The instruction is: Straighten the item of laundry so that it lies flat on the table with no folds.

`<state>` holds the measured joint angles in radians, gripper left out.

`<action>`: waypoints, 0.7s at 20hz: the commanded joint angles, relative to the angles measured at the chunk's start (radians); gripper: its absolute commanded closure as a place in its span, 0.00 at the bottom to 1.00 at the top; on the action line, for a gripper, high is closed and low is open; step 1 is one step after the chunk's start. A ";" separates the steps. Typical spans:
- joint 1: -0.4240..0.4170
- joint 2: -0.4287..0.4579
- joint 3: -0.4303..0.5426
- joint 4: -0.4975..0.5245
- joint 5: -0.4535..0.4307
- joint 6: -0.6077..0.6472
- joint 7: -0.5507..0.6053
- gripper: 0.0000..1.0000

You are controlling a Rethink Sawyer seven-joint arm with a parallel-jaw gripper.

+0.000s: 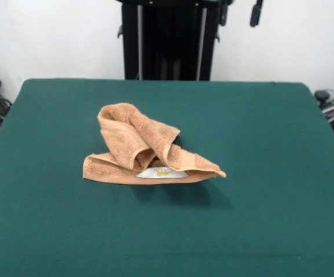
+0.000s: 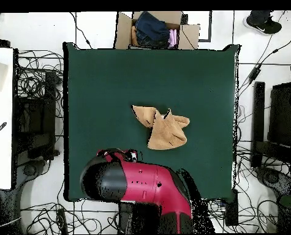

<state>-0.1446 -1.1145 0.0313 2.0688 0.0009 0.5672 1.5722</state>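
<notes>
1. the towel [image 1: 147,151] lies crumpled and folded over itself near the middle of the table [image 1: 271,219], one end humped up, a white label [image 1: 161,172] showing at its front edge.
2. the arm [image 2: 138,183] is drawn back, held high over the table edge on the robot's side, well apart from the towel.
3. the gripper itself shows at the top edge of the front view; its fingers are apart.
4. a cardboard box [image 2: 157,29] of cloth sits beyond the table's far edge from the arm.

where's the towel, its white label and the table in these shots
towel [image 1: 133,137], front view, on the crumpled upper fold
white label [image 1: 161,172], front view, on the label's middle at the towel's near edge
table [image 2: 111,79], overhead view, on bare green top away from the towel
</notes>
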 commanded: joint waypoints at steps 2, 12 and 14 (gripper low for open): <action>-0.027 0.089 0.093 -0.041 -0.027 0.081 0.019 0.00; -0.055 0.193 0.114 -0.135 -0.052 0.096 -0.003 0.00; -0.065 0.215 0.120 -0.150 -0.055 0.088 -0.011 0.00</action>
<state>-0.1758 -1.0091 0.0688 1.9713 0.0009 0.5674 1.5722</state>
